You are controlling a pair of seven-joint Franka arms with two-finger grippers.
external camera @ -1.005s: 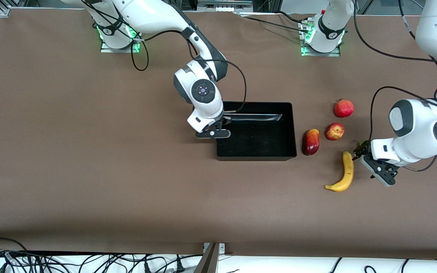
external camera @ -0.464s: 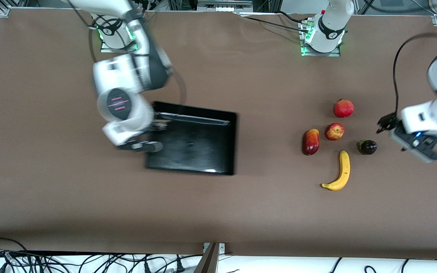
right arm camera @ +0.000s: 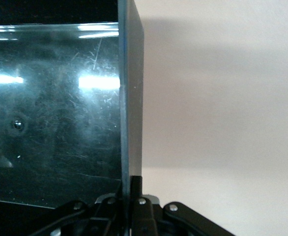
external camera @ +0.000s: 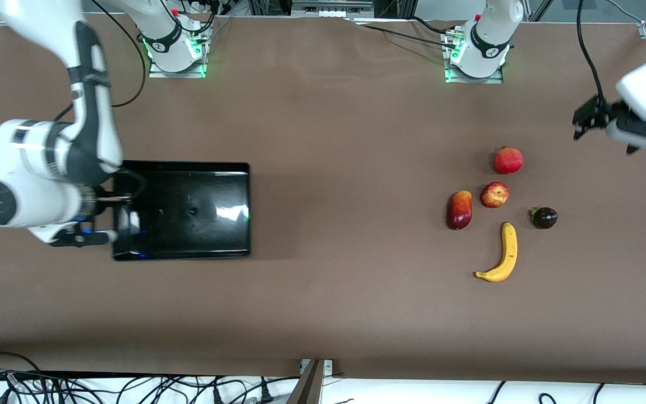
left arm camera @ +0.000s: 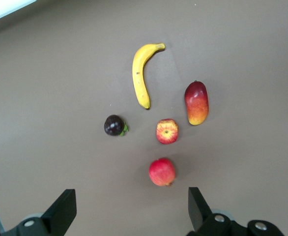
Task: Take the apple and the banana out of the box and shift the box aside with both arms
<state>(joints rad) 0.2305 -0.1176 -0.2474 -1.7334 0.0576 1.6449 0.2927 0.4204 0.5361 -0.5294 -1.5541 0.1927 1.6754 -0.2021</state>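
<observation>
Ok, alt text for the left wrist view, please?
Five fruits lie apart on brown table: banana, mango, apple, pomegranate, small dark purple fruit. The open left gripper hangs above them, empty.

We see the right gripper (right arm camera: 130, 209) clamped on one wall of the black box (right arm camera: 132, 98), fingers pressed to either face of it. The glossy inside reflects bright light; the bare brown table (right arm camera: 222, 123) lies alongside.

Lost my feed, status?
Right hand shut on box wall. Left hand open, above pomegranate. Apple, banana untouched, outside box. Nothing blocking.
</observation>
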